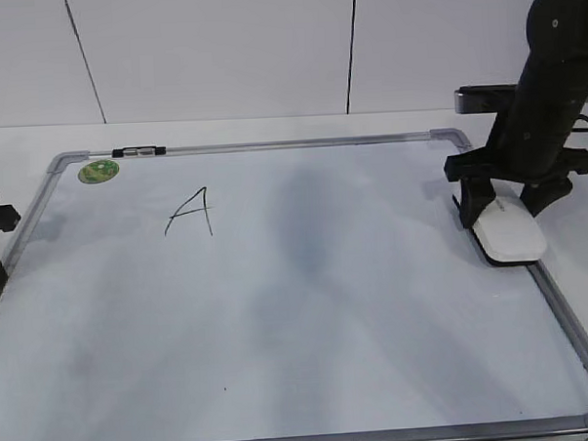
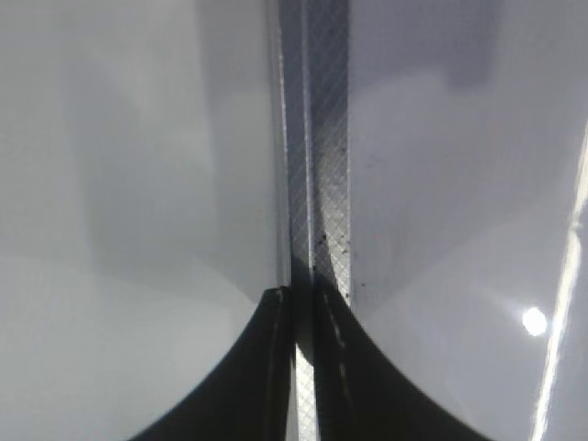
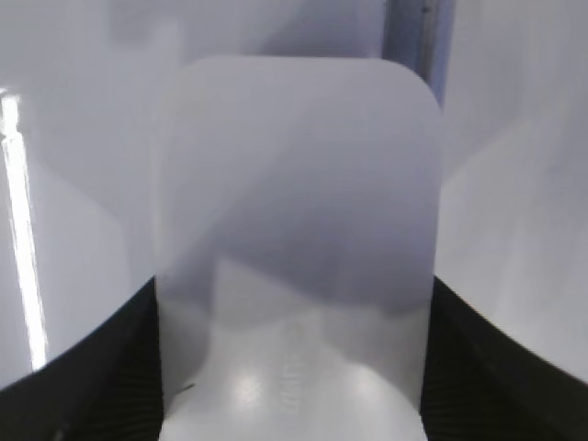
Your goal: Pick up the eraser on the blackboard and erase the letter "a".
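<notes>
Resting closed over the left frame rail of the large grey-framed whiteboard: left claw. Lying at that board's right edge: white glossy oblong plastic eraser, straddled and seemingly clamped by right claw. Probably light, stiff, slippery; best gripped across long sides.

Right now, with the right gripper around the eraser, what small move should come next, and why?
Probably a short straight lift. In the right wrist view the fingers flank the eraser closely on both sides, though contact is not certain. It lies at the right edge of the whiteboard, partly on the frame, so sliding it may catch. The only mark visible, a capital A, is far to the left.
</notes>
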Available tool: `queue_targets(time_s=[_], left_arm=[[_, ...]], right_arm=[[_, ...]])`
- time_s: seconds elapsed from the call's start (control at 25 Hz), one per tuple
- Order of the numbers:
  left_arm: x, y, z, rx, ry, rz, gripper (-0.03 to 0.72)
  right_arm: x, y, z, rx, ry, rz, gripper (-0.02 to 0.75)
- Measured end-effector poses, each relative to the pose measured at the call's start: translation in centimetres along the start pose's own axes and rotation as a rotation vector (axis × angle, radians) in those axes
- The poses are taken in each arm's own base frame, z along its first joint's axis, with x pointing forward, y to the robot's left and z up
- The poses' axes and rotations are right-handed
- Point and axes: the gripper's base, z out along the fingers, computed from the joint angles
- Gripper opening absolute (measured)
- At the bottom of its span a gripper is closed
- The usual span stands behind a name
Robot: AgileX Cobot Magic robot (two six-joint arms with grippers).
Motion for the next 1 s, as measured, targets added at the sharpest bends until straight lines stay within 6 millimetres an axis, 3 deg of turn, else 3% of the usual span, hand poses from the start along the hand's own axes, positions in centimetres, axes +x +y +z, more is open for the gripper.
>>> queue_targets(time_s=[0.6, 1.0], left_arm=[[0.0, -0.01, 0.0, 0.001, 0.0, -0.001, 0.017], [0.0, -0.01, 0.0, 0.001, 0.0, -0.001, 0.017]], right_arm=[[-0.4, 0.15, 0.02, -0.017, -0.043, 0.013, 0.529], [-0.4, 0.21, 0.02, -0.024, -0.042, 0.017, 0.573]])
